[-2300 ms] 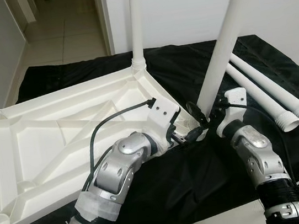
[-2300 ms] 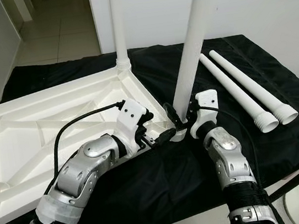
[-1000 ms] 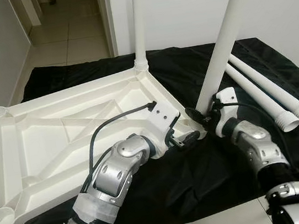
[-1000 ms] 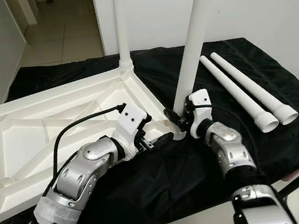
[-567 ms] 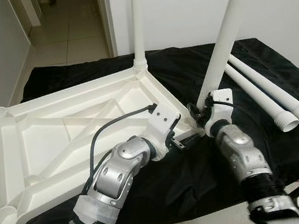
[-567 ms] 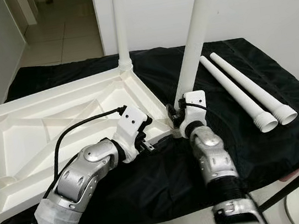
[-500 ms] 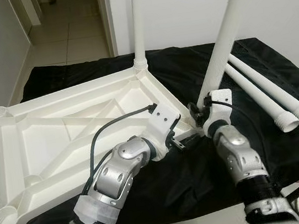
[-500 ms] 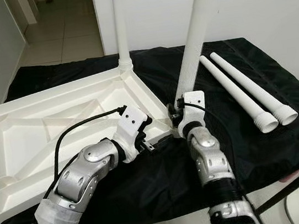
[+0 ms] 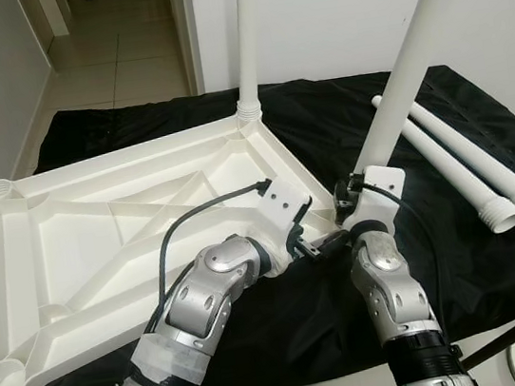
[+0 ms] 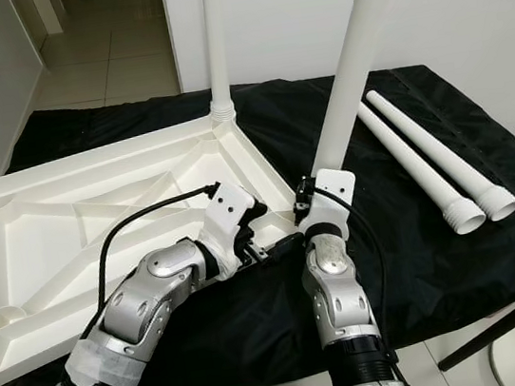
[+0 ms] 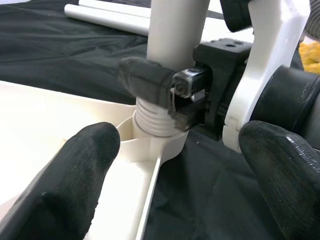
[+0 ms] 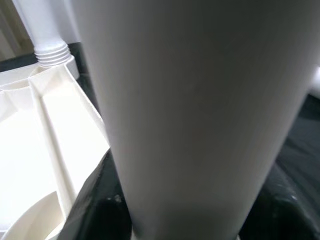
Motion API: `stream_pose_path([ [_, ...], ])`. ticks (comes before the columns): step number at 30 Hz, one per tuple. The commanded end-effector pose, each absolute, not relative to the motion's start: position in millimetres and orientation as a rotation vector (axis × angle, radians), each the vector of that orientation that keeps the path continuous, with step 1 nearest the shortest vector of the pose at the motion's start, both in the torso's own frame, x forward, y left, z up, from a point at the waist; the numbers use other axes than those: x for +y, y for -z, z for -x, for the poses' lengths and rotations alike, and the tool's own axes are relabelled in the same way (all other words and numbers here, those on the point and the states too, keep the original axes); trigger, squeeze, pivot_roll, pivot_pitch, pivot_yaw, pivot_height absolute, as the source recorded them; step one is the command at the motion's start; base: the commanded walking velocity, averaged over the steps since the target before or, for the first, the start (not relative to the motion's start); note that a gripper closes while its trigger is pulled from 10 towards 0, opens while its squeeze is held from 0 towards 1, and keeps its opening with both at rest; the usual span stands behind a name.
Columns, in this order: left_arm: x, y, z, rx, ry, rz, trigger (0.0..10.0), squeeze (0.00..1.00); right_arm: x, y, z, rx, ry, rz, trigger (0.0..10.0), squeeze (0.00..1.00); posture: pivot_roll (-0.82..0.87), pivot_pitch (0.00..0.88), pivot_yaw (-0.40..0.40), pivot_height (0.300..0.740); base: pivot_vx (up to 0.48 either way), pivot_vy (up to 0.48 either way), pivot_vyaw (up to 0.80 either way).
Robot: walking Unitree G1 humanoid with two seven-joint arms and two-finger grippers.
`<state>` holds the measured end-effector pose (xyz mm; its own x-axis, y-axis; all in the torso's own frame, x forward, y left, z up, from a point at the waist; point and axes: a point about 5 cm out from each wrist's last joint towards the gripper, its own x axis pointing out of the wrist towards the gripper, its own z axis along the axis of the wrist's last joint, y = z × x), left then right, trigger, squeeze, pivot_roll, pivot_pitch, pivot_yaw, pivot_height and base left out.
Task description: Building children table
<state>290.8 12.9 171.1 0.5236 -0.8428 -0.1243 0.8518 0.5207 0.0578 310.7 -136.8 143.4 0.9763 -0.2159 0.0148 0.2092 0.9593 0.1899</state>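
Left eye view: an inverted white tabletop (image 9: 80,227) lies underside up on a black cloth (image 9: 498,265), the landmark for what follows. At its nearest right corner the left gripper (image 9: 320,245) is spread wide, one finger over the tabletop's corner, the other on the cloth side. Just beyond, the right gripper (image 11: 172,97) clamps the near leg (image 9: 411,56) directly above its threaded foot, which sits in the corner socket (image 11: 150,145). This leg's long axis runs upward, tilted away from the tabletop. At the far right corner a second leg (image 9: 241,32) stands upright. Two loose legs (image 9: 455,165) lie flat on the cloth, well apart from the tabletop, threaded ends toward the robot.
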Motion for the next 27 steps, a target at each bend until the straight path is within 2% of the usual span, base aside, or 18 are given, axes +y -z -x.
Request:
stream_pose_path([
  [1, 22, -177, -302, 0.066, 0.933, -0.141, 10.0, 0.0, -140, -144, -305, -0.06, 0.21, -0.222, 10.0, 1.0, -0.09, 0.0, -0.024, 0.74, 0.0, 0.0, 0.0],
  [10, 22, -176, -301, 0.06, 0.963, -0.161, 10.0, 0.0, -162, -150, -302, -0.115, 0.116, -0.173, 10.0, 1.0, -0.08, 0.0, -0.007, 0.74, 0.0, 0.0, 0.0],
  [11, 22, -176, -300, 0.057, 0.968, -0.165, 10.0, 0.0, -168, -150, -304, -0.112, 0.074, -0.159, 10.0, 0.16, -0.08, 0.0, -0.009, 0.74, 0.0, 0.0, 0.0],
  [12, 23, -176, -300, 0.05, 0.971, -0.176, 10.0, 0.0, -173, -150, -306, -0.105, 0.026, -0.147, 10.0, 0.0, -0.08, 0.0, -0.009, 0.74, 0.0, 0.0, 0.0],
  [23, 29, -176, -301, 0.026, 0.97, -0.185, 10.0, 0.0, -187, -150, -315, -0.092, -0.162, -0.063, 10.0, 0.0, -0.07, 0.0, 0.004, 0.74, 0.0, 0.0, 0.0],
  [27, 34, -171, -294, 0.031, 1.041, -0.186, 10.0, 0.0, -191, -148, -321, -0.084, -0.267, -0.019, 10.0, 0.0, -0.07, 0.0, 0.001, 0.74, 0.0, 0.0, 0.0],
])
